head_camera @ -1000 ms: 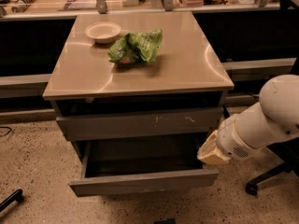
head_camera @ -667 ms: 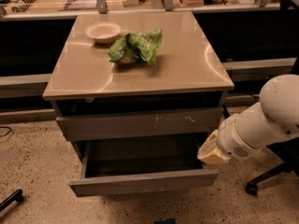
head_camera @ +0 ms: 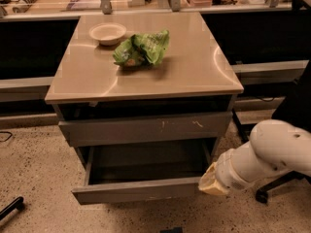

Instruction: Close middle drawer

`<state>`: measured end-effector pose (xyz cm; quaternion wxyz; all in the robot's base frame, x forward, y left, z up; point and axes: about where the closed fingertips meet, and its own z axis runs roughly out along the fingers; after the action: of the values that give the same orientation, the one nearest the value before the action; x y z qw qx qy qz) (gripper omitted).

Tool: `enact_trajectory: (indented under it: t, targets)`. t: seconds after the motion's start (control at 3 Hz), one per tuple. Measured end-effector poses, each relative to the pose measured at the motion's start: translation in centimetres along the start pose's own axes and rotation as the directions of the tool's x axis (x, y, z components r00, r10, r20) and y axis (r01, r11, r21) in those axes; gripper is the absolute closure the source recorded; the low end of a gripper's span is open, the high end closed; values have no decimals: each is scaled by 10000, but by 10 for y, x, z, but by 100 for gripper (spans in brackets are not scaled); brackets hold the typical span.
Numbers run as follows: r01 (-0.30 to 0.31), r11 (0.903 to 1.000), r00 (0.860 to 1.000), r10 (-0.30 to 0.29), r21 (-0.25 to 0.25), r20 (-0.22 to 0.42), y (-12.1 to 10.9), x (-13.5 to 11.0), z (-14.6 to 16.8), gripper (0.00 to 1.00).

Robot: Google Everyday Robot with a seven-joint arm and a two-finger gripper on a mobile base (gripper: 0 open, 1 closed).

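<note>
The middle drawer (head_camera: 138, 190) is pulled out at the bottom of the cabinet. It has a plain flat grey front and a dark grey box interior (head_camera: 148, 161). Above it sits the taller grey drawer front with pale scratch marks (head_camera: 146, 127), standing a little forward of the cabinet. My gripper (head_camera: 210, 182) is at the end of the white arm (head_camera: 272, 152), right at the right end of the open drawer's front, level with it. Its tip looks beige and points left towards the drawer.
On the tan cabinet top (head_camera: 194, 67) lie a white bowl (head_camera: 107, 33) and a crumpled green bag (head_camera: 143, 47). A dark office chair base (head_camera: 265, 193) stands on the speckled floor at the right. Counters run behind the cabinet. A black object (head_camera: 12, 208) lies at the lower left.
My arm has dropped lower and the gripper has moved down to the level of the open drawer's front. The drawer has not visibly moved.
</note>
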<state>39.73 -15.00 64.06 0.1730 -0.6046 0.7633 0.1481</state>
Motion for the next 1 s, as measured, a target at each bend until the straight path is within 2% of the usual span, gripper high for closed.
enact_trajectory:
  t: [0.33, 0.67, 1.0]
  targets:
    - [152, 9987, 9988, -129, -477, 481, 10, 21, 64, 100]
    - [-21, 9936, 9915, 168, -1132, 1288, 21, 41, 131, 100]
    - [-227, 9849, 9881, 483, -1716, 1461, 36, 48, 156, 100]
